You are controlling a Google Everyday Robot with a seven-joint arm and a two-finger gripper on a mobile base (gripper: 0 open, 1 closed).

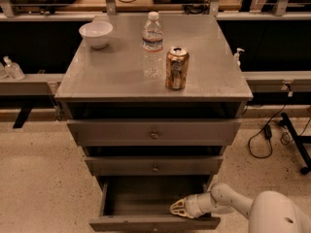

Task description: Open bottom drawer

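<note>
At the foot of the cabinet, the bottom drawer stands pulled well out, its plain grey inside showing and its front panel close to the lower edge of the view; you cannot see its knob from here. Your gripper reaches in from the right, low over the drawer's right front corner and just behind the front panel, with the white arm trailing off to the lower right. The claw is together, but you cannot tell whether it is hooked on the panel. By the look of it, the opening is all but done. What is left is either a last short pull toward you, if the drawer has more travel, or a clean release. For the release, lift the gripper up and back out over the panel without catching its edge or nudging the drawer shut. The middle drawer and the top drawer sit closed above, and the gripper is clear of the middle one, so you have headroom for rising straight up. On the cabinet top stand a white bowl, a water bottle and a can, all well apart from the work. A hard jerk on the cabinet could topple the bottle or can. A black cable lies on the floor to the right, near your base's side.
</note>
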